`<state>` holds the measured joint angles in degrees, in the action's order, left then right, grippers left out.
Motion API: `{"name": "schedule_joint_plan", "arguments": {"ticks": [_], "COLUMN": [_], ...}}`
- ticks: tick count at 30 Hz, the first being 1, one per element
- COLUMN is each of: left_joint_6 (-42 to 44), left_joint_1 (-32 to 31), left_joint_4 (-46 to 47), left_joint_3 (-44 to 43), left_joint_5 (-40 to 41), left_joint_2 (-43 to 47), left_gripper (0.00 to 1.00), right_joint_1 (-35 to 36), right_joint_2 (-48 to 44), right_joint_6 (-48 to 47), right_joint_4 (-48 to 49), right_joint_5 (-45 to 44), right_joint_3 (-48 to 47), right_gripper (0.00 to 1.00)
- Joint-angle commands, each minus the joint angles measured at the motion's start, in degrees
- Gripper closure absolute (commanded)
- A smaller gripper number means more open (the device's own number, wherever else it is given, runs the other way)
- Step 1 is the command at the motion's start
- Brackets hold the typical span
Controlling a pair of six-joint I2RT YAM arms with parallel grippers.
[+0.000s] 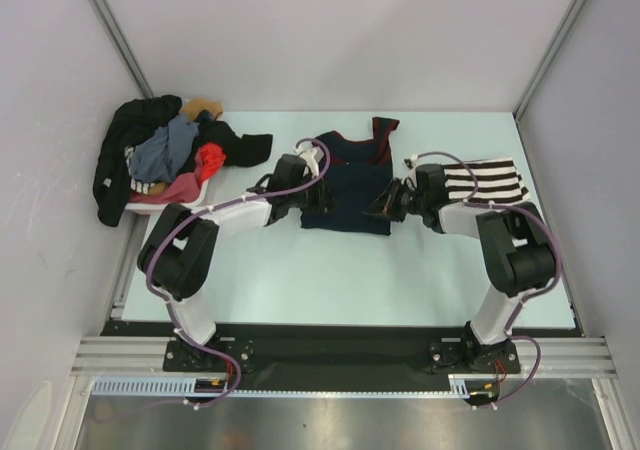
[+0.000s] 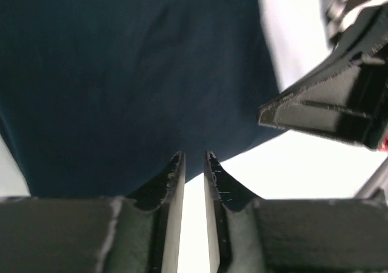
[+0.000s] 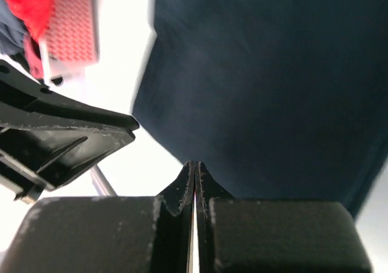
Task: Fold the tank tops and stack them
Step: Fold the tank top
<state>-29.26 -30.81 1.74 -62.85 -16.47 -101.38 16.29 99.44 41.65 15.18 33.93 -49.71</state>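
The navy tank top [image 1: 350, 175] lies flat mid-table, its dark red trim at the far end. The striped tank top [image 1: 487, 179] lies to its right, behind my right arm. My left gripper [image 1: 313, 200] is low at the navy top's left near edge. In the left wrist view the left gripper [image 2: 194, 158] is open by a narrow gap, with bare table showing between the fingers and the tips above the navy cloth [image 2: 133, 73]. My right gripper [image 1: 384, 207] is at the top's right near edge. The right gripper [image 3: 195, 164] is shut, tips in the air above the navy cloth [image 3: 267, 73].
A pale pink basket [image 1: 150, 200] heaped with black, grey and red clothes stands at the far left; black cloth hangs over its side. Grey walls close in the table on three sides. The two grippers face each other across the navy top, close together.
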Motion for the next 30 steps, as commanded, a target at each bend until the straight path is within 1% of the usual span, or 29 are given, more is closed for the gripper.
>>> {"name": "schedule_joint_plan", "arguments": {"ticks": [1,2,4,6,8,10,12,13,16,17,18,19,20,21,22,23,24,25,26,27,28,30], "left_joint_6": [-4.1,-4.7,-5.0,-5.4,-5.8,-5.6,-5.4,-4.9,-3.9,-3.8,-3.5,-2.8,-2.5,-1.9,-1.8,-1.8,-1.8,-1.8,-1.8,-1.9,-1.8,-1.5], "left_joint_1": [3.0,3.9,6.6,8.6,9.3,9.4,9.4,9.4,9.2,8.9,8.1,7.6,7.0,6.0,5.6,5.3,5.1,5.1,5.1,4.7,4.4,3.6], "left_joint_4": [9.6,11.1,13.9,14.9,15.0,15.7,15.8,15.5,13.9,13.6,12.5,11.4,10.1,7.7,6.4,5.3,4.2,4.2,4.2,4.2,4.2,3.6], "left_joint_3": [4.9,7.9,10.5,13.7,16.0,17.1,18.9,19.3,22.0,23.5,24.1,24.6,25.0,25.0,24.9,24.5,24.5,24.5,24.2,23.9,23.6,22.1], "left_joint_5": [-7.4,-8.1,-8.5,-7.1,-4.7,-3.2,-1.6,-1.1,1.7,2.3,4.2,5.6,7.7,10.5,12.0,13.0,13.6,13.4,13.4,13.5,13.6,14.4], "left_joint_2": [-2.7,-3.2,-4.3,-4.6,-4.4,-3.3,-0.5,0.6,6.5,8.1,11.3,12.8,14.0,15.8,16.3,16.5,16.4,16.0,15.6,15.0,13.6,12.2], "left_gripper": [0.78,0.79,0.8,0.81,0.82,0.82,0.81,0.8,0.72,0.65,0.61,0.56,0.47,0.43,0.38,0.34,0.33,0.32,0.32,0.32,0.32,0.33], "right_joint_1": [-2.6,-3.4,-6.0,-8.1,-10.4,-11.0,-11.1,-11.1,-11.0,-10.8,-10.2,-9.7,-9.2,-7.7,-7.0,-6.4,-4.4,-3.2,-1.7,-0.3,1.8,3.1], "right_joint_2": [4.9,5.8,8.7,10.1,10.0,8.3,6.8,5.9,1.5,-1.3,-2.9,-4.3,-7.6,-8.9,-10.3,-11.3,-12.9,-13.5,-13.8,-13.6,-13.1,-11.1], "right_joint_6": [4.2,4.5,4.8,4.1,3.6,1.9,0.5,-0.9,-3.6,-4.4,-5.2,-5.9,-7.6,-8.2,-8.7,-9.0,-9.2,-9.5,-9.9,-10.4,-10.4,-10.3], "right_joint_4": [9.8,10.9,11.5,10.6,10.4,9.0,5.3,4.1,-0.4,-2.6,-3.8,-5.3,-8.4,-9.8,-11.0,-13.4,-14.0,-14.4,-14.8,-16.8,-17.4,-18.4], "right_joint_5": [7.5,8.9,9.7,10.0,10.3,9.4,7.5,6.6,3.5,2.1,1.0,-0.6,-4.2,-6.0,-7.6,-11.4,-13.2,-14.9,-18.8,-20.7,-23.2,-25.2], "right_joint_3": [3.6,4.3,5.5,7.1,8.5,8.6,8.0,7.9,8.1,8.2,8.6,8.8,8.8,8.9,9.0,9.1,9.3,9.3,9.0,8.6,7.7,6.7], "right_gripper": [1.0,1.0,1.0,1.0,1.0,1.0,1.0,1.0,0.99,0.94,0.83,0.76,0.68,0.57,0.54,0.5,0.45,0.44,0.43,0.43,0.43,0.46]}}
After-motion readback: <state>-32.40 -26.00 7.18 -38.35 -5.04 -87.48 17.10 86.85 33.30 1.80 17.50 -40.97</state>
